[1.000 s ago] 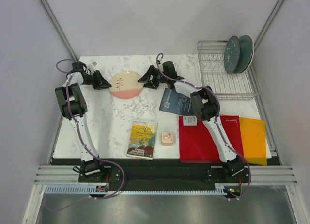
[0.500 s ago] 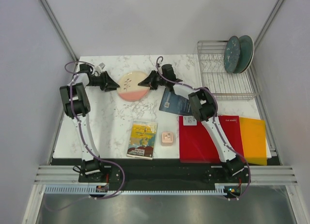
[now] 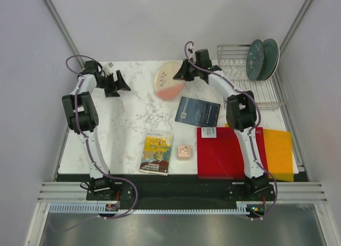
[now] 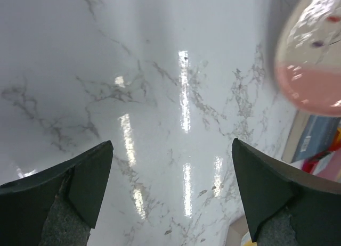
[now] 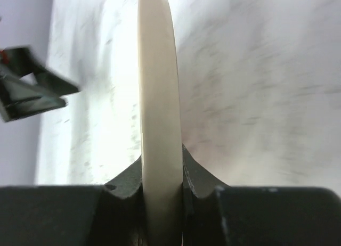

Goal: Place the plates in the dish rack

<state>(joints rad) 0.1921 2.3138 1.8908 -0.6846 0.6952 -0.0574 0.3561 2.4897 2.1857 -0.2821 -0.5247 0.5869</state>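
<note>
Far left of the dish rack, the left gripper gapes wide, holding nothing. Just left of the rack, the right gripper pinches the cream-and-pink plate by its rim. The plate looks stiff, glazed and breakable, and probably slippery.

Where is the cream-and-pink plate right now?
In the top view, the cream-and-pink plate hangs tilted in the right gripper, back centre, just left of the dish rack.
</note>
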